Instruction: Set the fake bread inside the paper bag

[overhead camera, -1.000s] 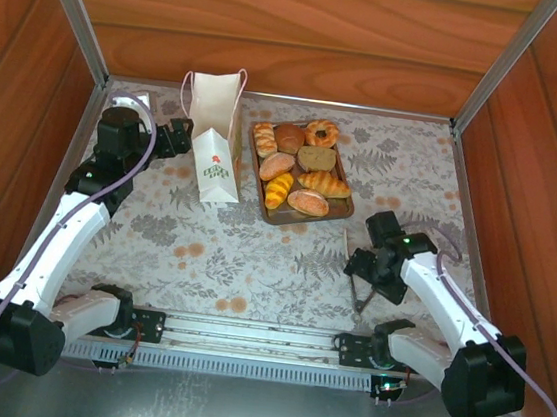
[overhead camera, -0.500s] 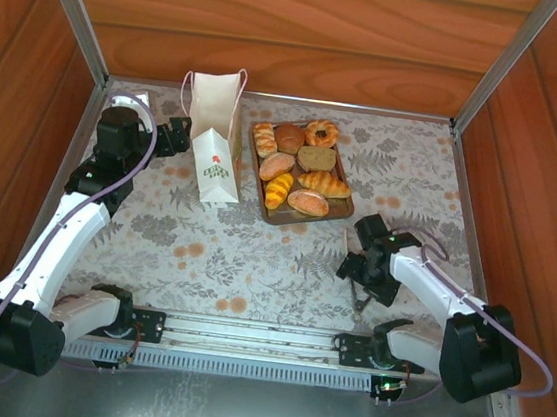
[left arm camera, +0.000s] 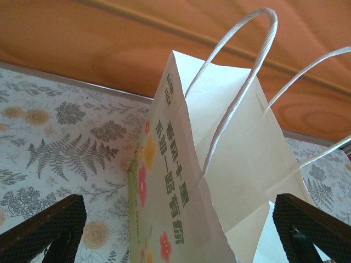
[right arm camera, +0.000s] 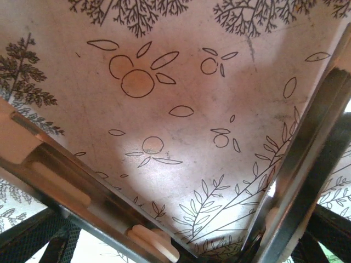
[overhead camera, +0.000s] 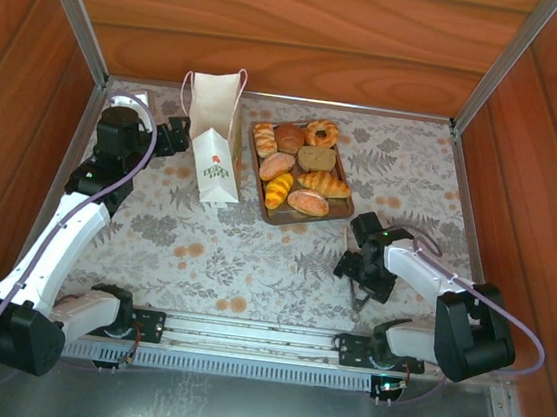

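Observation:
The fake bread, several glossy croissants, rolls, buns and a ring donut, lies on a brown tray at the back centre. The white paper bag stands upright just left of the tray, its cord handles up. My left gripper is at the bag's left side. In the left wrist view the bag sits between the wide-apart fingers, and the left gripper is open. My right gripper hovers low in front of the tray, open around metal tongs that spread in a V over the cloth.
A floral tablecloth covers the table. Wooden walls enclose the back and both sides. One arm of the tongs lies on the cloth beside the right gripper. The metal rail with both arm bases runs along the near edge.
The right arm has swung left, carrying its gripper a little toward the table's middle. The left arm, bag and bread have not moved.

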Robot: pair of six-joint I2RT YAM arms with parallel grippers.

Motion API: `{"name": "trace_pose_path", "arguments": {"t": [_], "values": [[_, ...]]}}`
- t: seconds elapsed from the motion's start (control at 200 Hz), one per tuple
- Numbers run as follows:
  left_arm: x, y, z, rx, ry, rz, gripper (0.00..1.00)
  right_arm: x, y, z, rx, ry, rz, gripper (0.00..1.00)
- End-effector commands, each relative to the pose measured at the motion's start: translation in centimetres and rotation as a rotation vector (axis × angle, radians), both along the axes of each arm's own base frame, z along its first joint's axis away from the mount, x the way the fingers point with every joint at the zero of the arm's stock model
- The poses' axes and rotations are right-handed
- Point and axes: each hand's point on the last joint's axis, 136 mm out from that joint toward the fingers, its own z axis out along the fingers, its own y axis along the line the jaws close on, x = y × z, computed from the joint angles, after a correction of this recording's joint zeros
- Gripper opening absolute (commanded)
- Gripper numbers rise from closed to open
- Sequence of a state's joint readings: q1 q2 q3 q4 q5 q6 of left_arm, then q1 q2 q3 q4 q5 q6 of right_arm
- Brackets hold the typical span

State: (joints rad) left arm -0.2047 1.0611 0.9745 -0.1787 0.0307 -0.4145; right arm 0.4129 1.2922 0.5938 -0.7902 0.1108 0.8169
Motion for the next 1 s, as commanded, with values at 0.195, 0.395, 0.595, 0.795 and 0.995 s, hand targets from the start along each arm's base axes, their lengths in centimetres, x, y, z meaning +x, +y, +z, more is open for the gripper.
{"name": "trace_pose_path", "arguments": {"t": [0.195, 0.395, 0.595, 0.795, 0.995], "values": [[0.2, 0.4, 0.2, 0.018, -0.014, 0.011, 0.93, 1.3, 1.3, -0.2, 0.035, -0.025, 0.059, 0.94], [0.2, 0.4, 0.1, 0.015, -0.009, 0.012, 0.93, 2.2, 1.6, 0.9, 0.023, -0.065, 0.072, 0.94], [0.1, 0.4, 0.2, 0.013, -0.007, 0.016, 0.93, 1.7, 0.9, -0.1, -0.007, -0.062, 0.039, 0.95], [0.1, 0.5, 0.0, 0.012, 0.001, 0.022, 0.93, 2.4, 1.2, -0.3, -0.022, -0.051, 0.059, 0.91], [0.0, 0.7, 0.1, 0.007, 0.0, 0.03, 0.93, 2.9, 1.9, -0.4, -0.012, -0.049, 0.08, 0.88]]}}
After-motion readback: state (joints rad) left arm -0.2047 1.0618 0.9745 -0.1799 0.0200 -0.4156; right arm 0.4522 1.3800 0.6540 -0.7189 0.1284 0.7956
